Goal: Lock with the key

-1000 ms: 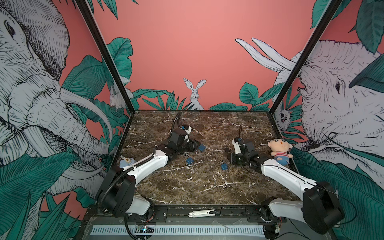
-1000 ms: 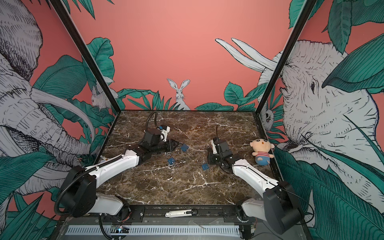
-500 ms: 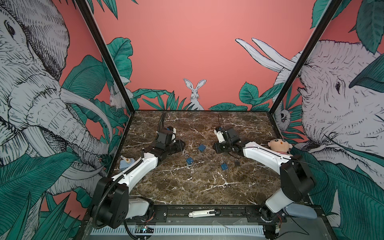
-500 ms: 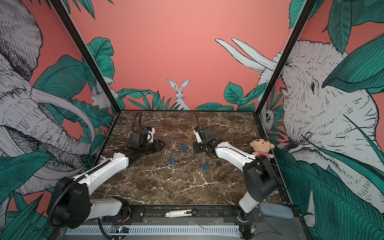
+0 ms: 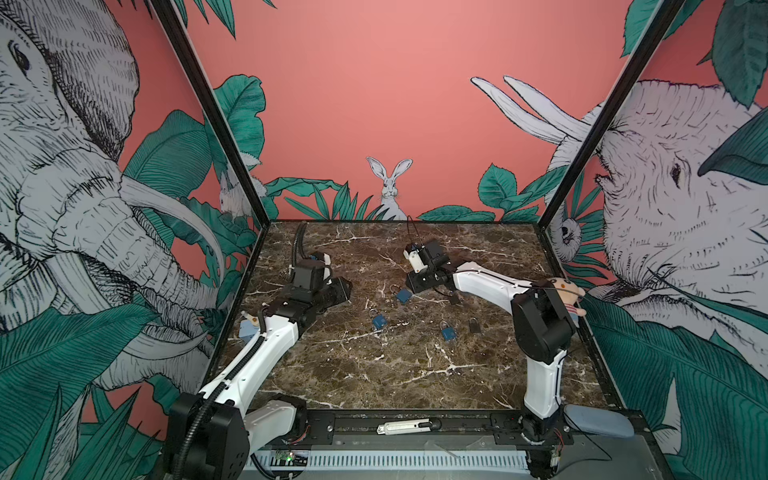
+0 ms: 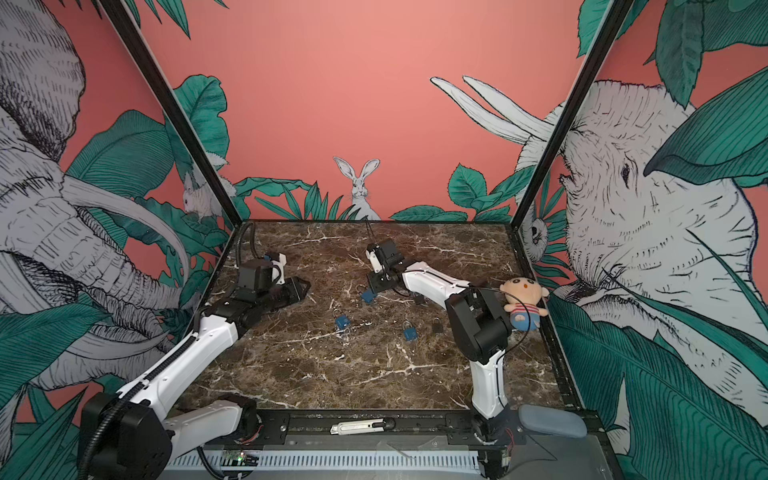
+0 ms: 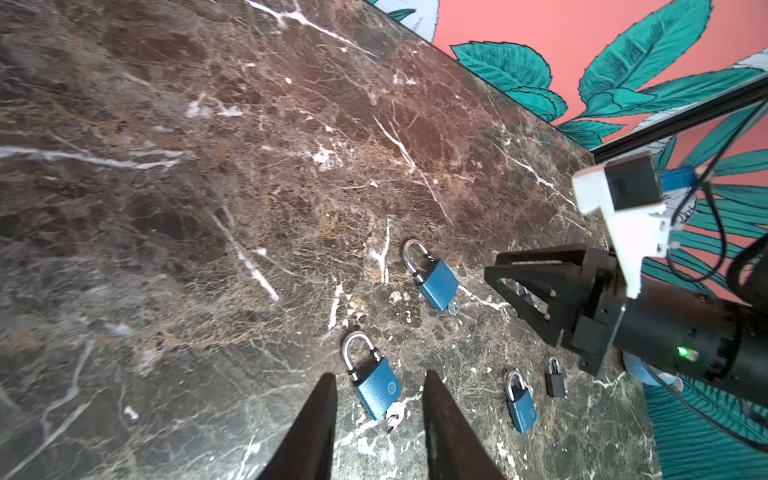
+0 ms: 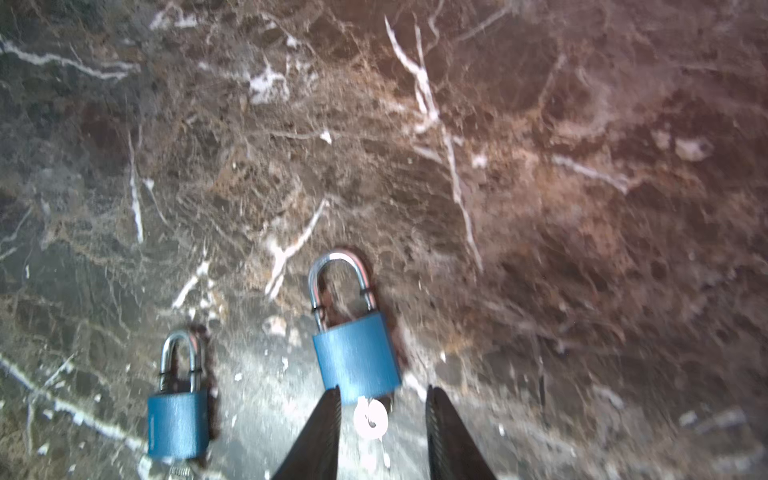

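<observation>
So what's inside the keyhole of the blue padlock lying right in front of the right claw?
A key: its silvery-white round head sticks out below the blue padlock. The blade is covered by the lock body, so its depth cannot be seen.

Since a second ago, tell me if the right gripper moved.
Yes. The right gripper swung away from the plush doll toward the farthest blue padlock.
</observation>
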{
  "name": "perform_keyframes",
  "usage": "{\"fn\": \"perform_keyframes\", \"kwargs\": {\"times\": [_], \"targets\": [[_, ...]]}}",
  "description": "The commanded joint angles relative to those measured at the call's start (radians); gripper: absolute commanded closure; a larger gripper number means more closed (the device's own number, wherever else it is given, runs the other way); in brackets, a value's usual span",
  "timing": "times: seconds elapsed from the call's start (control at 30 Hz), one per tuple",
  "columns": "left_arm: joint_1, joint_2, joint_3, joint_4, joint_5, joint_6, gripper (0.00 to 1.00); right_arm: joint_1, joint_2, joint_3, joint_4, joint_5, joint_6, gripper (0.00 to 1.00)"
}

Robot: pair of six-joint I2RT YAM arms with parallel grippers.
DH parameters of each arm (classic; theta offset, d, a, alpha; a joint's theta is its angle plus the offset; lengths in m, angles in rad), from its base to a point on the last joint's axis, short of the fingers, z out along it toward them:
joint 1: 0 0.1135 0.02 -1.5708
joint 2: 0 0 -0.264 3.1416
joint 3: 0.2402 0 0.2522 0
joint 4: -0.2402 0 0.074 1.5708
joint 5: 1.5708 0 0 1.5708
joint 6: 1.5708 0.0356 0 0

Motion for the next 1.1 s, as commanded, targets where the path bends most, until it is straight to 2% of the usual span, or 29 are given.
{"fn": "perform_keyframes", "kwargs": {"times": [0.0, 0.37, 0.6, 1.07], "targets": [[0.020, -0.017, -0.013, -0.049, 0.001, 0.021, 0.63, 0.017, 0.031, 0.046, -0.045, 0.028, -0.044, 0.62], [0.039, 0.007, -0.029, -0.022, 0.027, 0.020, 0.63, 0.068, 0.119, 0.101, -0.084, 0.112, -0.125, 0.50], [0.045, 0.017, -0.044, 0.002, 0.030, 0.011, 0.63, 0.097, 0.163, 0.129, -0.122, 0.180, -0.186, 0.48], [0.059, 0.033, -0.054, 0.017, 0.047, 0.011, 0.63, 0.118, 0.211, 0.151, -0.153, 0.204, -0.209, 0.48]]}}
